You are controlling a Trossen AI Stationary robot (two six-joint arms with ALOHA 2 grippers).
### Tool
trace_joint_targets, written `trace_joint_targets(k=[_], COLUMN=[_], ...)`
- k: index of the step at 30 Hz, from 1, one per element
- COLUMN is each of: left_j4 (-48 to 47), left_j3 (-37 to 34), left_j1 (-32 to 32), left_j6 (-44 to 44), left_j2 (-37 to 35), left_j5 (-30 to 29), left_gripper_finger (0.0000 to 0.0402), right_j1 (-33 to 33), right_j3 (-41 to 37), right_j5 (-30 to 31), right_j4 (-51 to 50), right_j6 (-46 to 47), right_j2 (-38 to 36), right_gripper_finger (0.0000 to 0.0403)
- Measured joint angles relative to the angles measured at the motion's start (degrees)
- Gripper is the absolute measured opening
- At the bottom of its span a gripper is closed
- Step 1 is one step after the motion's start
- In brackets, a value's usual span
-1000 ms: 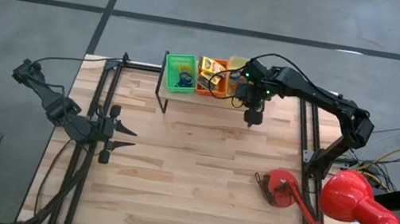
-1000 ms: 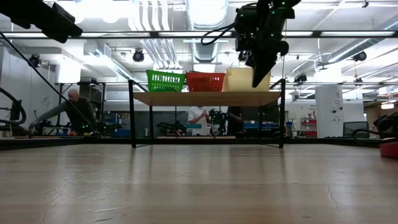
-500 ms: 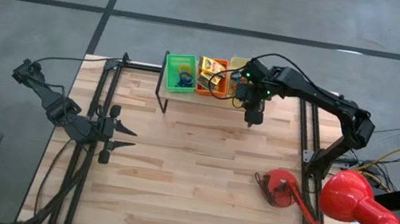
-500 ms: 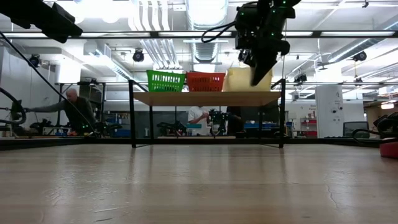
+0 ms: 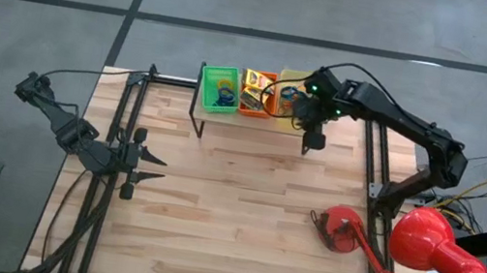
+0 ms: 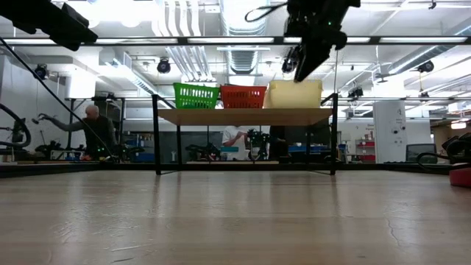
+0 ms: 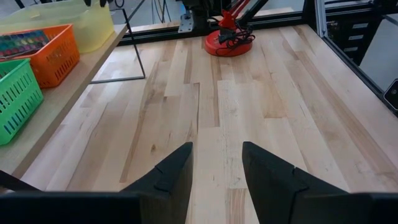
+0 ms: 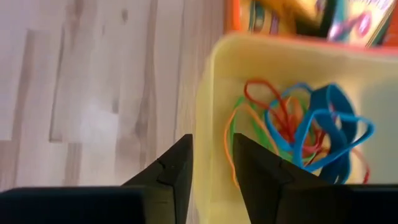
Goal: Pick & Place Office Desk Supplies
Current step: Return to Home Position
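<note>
Blue, red, orange and green rubber bands (image 8: 305, 124) lie tangled in the yellow tray (image 8: 211, 93) on the raised shelf at the table's far edge. Printed cardboard boxes (image 5: 257, 82) sit in the orange tray (image 5: 258, 105) beside it. The green tray (image 5: 220, 89) holds blue items. My right gripper (image 5: 313, 144) hangs open and empty at the yellow tray's near edge, its fingertips about level with the rim in the low view (image 6: 300, 73). My left gripper (image 5: 155, 167) waits open over the table's left side.
The shelf (image 6: 243, 116) stands on thin black legs above the table. A big red desk lamp (image 5: 432, 247) with its round base (image 5: 338, 230) occupies the near right. Bare wood spans the table's middle (image 7: 217, 112). A person shows in the room behind (image 6: 92, 129).
My right gripper has risen from level with the yellow tray's front wall to about the height of its rim, and has drifted slightly toward the table's right and far edge. Nothing is carried in it.
</note>
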Motion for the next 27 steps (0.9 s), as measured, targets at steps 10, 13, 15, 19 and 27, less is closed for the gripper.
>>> trace_joint_targets(k=[10, 13, 15, 19, 27], left_j4=[0.01, 0.01, 0.0, 0.02, 0.02], left_j3=[0.0, 0.0, 0.0, 0.0, 0.0], left_j1=[-0.02, 0.0, 0.0, -0.01, -0.01], left_j6=[0.0, 0.0, 0.0, 0.0, 0.0], left_j2=[0.01, 0.0, 0.02, 0.02, 0.0], left_j5=[0.02, 0.0, 0.02, 0.0, 0.01], left_gripper_finger=[0.0141, 0.0141, 0.0141, 0.0141, 0.0141], right_j1=[1.93, 2.99, 4.06, 6.83, 13.58], right_j3=[0.06, 0.08, 0.08, 0.08, 0.08], right_j5=[-1.19, -3.64, -4.76, -4.7, -4.68], right_j4=[4.75, 4.9, 4.86, 5.2, 6.28], right_j6=[1.8, 2.01, 2.13, 3.0, 11.89], right_j2=[-5.67, -7.25, -8.27, -9.84, -11.91], right_gripper_finger=[0.01, 0.0102, 0.0099, 0.0086, 0.0044])
